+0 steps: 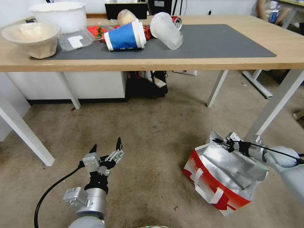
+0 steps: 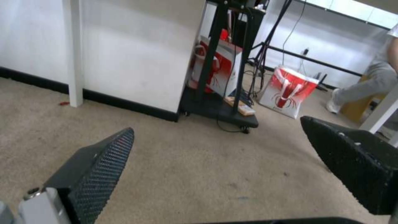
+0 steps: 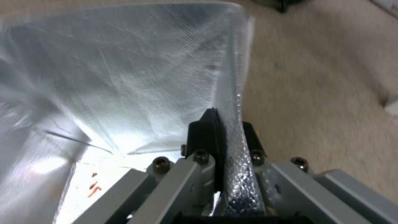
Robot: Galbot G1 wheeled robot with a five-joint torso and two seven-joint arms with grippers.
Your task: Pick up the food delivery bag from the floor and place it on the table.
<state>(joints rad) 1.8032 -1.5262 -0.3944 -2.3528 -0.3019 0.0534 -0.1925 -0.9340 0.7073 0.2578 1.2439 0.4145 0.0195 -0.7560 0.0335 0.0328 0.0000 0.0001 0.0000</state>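
The food delivery bag (image 1: 221, 177) stands on the floor (image 1: 152, 142) at the lower right, beside a white table leg; it has red and white sides, white strap handles and a silver foil lining (image 3: 124, 77). My right gripper (image 1: 223, 143) is shut on the bag's far foil rim (image 3: 236, 149), pinched between the two black fingers. My left gripper (image 1: 107, 147) hovers open above bare floor at the lower left, well apart from the bag, with nothing between its fingers (image 2: 104, 165). The table (image 1: 278, 41) with its dark grey mat (image 1: 215, 41) spans the top of the head view.
On the table's left half lie a blue paper cup (image 1: 125, 36), a clear plastic cup (image 1: 166, 30), bowls (image 1: 31, 38), a clear tray (image 1: 74, 39) and strawberries (image 1: 96, 31). White table legs (image 1: 272, 106) stand close to the bag. A black stand (image 2: 224, 77) and another red-white bag (image 2: 288, 91) lie farther off.
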